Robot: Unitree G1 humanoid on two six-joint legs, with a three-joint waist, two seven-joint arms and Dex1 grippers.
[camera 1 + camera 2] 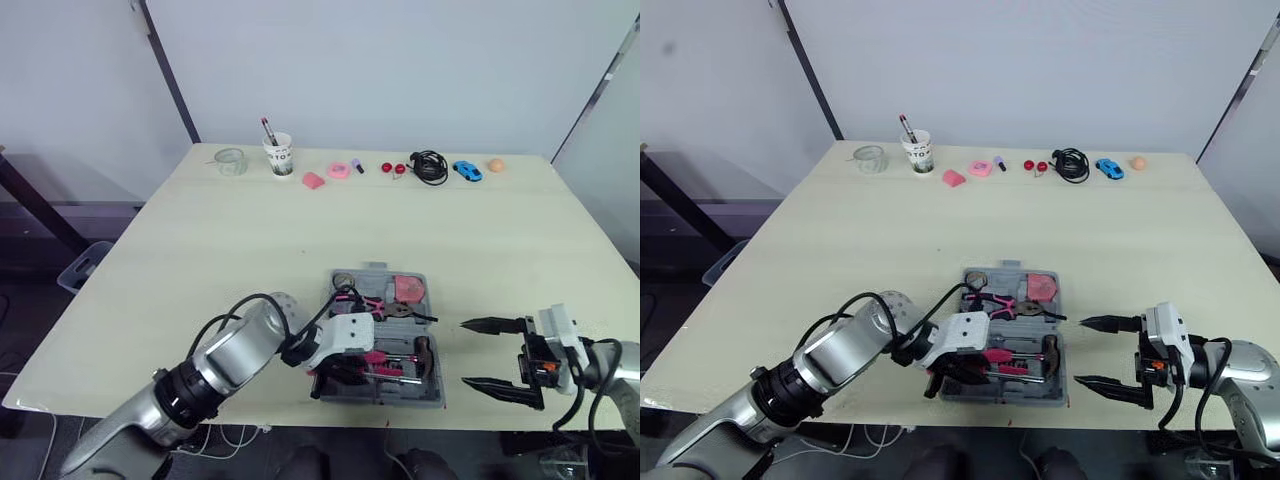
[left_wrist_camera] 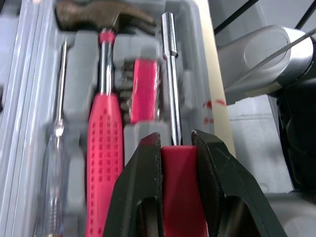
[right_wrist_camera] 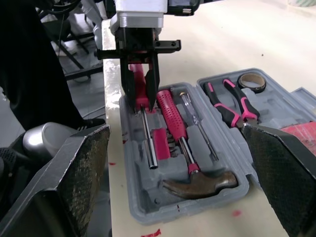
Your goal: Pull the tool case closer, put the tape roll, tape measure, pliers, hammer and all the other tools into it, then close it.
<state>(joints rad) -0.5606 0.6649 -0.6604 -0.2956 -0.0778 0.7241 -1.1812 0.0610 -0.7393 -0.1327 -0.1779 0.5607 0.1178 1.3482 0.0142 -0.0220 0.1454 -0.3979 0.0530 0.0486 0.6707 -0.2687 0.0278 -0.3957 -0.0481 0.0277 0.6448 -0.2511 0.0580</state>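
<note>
At the front edge of the counter [image 1: 250, 240] the left gripper [image 2: 175, 143] is clenched on the red handle of a screwdriver [image 2: 170, 84], whose steel shaft lies along the slot on the near side of the open tool case [image 1: 385, 340]. I cannot tell if it is fully seated. The hammer [image 3: 197, 182] and a clear tester screwdriver [image 2: 57, 148] lie in their beds just beside it. In the far half sit the pliers [image 3: 229, 106], the tape roll [image 3: 251, 81] and the tape measure [image 1: 408, 289].

The right gripper [image 1: 467, 352] hangs released, jaws wide, near the case's right side and apart from it.

The risk, I think, is letting go with the handle tilted. It would then ride proud of its slot and stop the lid shutting. The case also sits close to the front edge, so a downward shove could nudge it over.

Along the far edge stand a glass [image 1: 229, 161], a paper cup [image 1: 279, 155], a black cable [image 1: 430, 165] and a blue toy car [image 1: 467, 171], well apart from the work. Only the left arm and its gripper block the lid's swing.
</note>
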